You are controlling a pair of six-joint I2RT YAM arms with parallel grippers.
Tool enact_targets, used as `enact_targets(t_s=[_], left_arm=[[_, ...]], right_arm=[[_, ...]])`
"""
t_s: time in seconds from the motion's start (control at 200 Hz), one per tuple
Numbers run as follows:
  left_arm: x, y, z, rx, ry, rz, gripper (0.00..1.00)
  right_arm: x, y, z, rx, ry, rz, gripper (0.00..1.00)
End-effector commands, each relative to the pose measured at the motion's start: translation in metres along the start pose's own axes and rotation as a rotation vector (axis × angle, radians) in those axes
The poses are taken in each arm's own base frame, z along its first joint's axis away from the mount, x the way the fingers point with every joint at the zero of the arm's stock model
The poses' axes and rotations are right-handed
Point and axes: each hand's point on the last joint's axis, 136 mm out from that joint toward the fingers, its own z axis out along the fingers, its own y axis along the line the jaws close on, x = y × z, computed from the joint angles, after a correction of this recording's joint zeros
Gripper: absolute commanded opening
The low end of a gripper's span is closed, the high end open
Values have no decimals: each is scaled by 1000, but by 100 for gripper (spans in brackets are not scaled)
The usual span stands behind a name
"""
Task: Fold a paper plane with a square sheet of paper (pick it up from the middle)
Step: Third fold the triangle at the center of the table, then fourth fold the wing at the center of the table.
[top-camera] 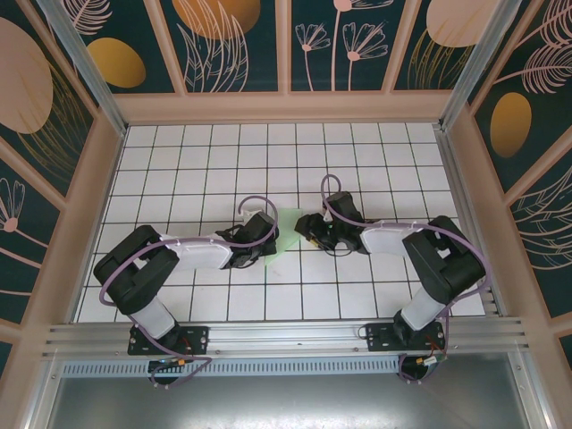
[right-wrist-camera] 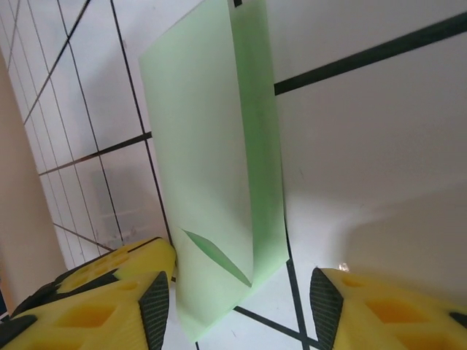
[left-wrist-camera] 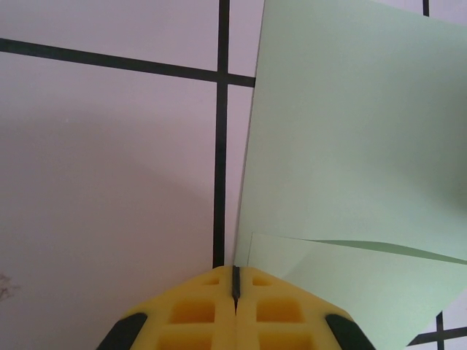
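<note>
The square sheet of paper (top-camera: pixel 288 234) is pale mint green and lies folded over itself on the white grid table, between my two grippers. In the left wrist view the paper (left-wrist-camera: pixel 350 146) spreads to the right, a second layer showing below. My left gripper (left-wrist-camera: pixel 235 281) is shut, its yellow tips meeting right at the paper's left edge; whether that edge is pinched I cannot tell. From the right wrist the paper (right-wrist-camera: pixel 204 146) shows a darker strip along its right side and a gaping layer near its low corner. My right gripper (right-wrist-camera: pixel 241 310) is open, astride that corner, touching nothing.
Both arms reach inward to mid-table, with the left gripper (top-camera: pixel 266 234) and right gripper (top-camera: pixel 308 228) about a tile apart. Peach frame walls (top-camera: pixel 286 107) ring the table on the back and sides. An aluminium rail (top-camera: pixel 286 335) runs along the near edge.
</note>
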Motion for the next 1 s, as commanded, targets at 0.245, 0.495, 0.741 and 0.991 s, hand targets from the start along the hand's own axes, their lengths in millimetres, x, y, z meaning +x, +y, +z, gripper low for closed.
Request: enact_targets(t_s=[0.245, 0.495, 0.741, 0.991], left_arm=[[-3, 1, 2, -3, -11, -28, 1], [-1, 1, 2, -1, -4, -28, 1], [-4, 1, -1, -4, -12, -26, 1], [-11, -2, -10, -2, -30, -7, 1]], right_arm=[[9, 23, 10, -98, 68, -19, 45], [12, 29, 13, -141, 96, -18, 40], [17, 38, 17, -218, 141, -31, 37], [15, 33, 24, -243, 158, -38, 29]])
